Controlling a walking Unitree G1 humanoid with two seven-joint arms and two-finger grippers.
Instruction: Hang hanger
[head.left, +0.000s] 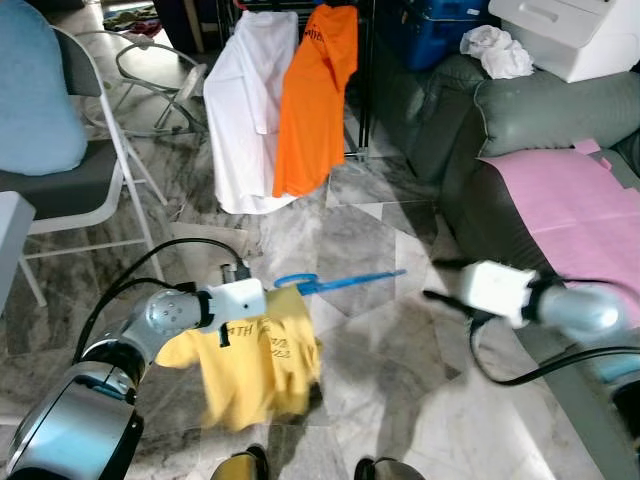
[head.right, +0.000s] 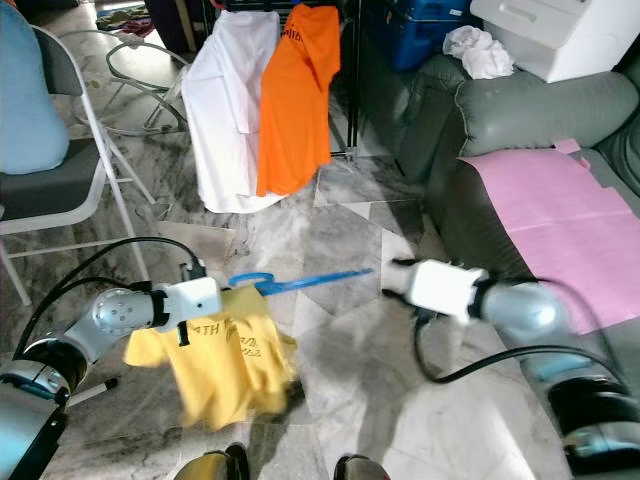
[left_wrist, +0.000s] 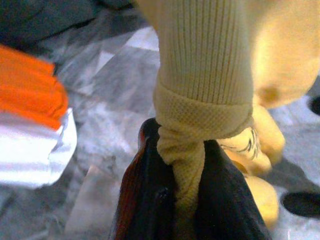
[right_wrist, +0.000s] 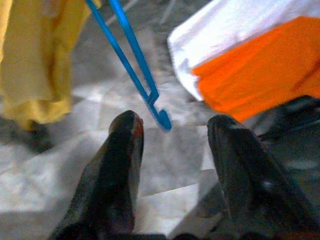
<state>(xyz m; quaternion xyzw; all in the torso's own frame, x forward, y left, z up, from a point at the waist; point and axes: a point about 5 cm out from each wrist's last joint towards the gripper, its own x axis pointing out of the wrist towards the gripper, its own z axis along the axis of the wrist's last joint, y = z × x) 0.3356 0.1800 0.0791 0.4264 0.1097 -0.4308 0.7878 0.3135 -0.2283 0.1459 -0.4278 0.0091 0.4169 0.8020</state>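
Note:
A yellow shirt (head.left: 255, 365) hangs from a blue hanger (head.left: 340, 283) held low over the marble floor. My left gripper (left_wrist: 177, 150) is shut on the shirt's bunched collar, where the hanger goes in. The hanger's free end (right_wrist: 162, 120) points to the right, towards my right gripper (head.left: 432, 281). That gripper is open, its two black fingers (right_wrist: 125, 150) spread on either side of the hanger's tip without touching it. A white shirt (head.left: 245, 110) and an orange shirt (head.left: 315, 100) hang side by side on a dark rack at the back.
A grey sofa (head.left: 520, 130) with a pink sheet (head.left: 570, 210) runs along the right. A folding chair (head.left: 60, 180) with a blue cushion stands at the left. Cables trail from both arms. My feet (head.left: 240, 465) show at the bottom edge.

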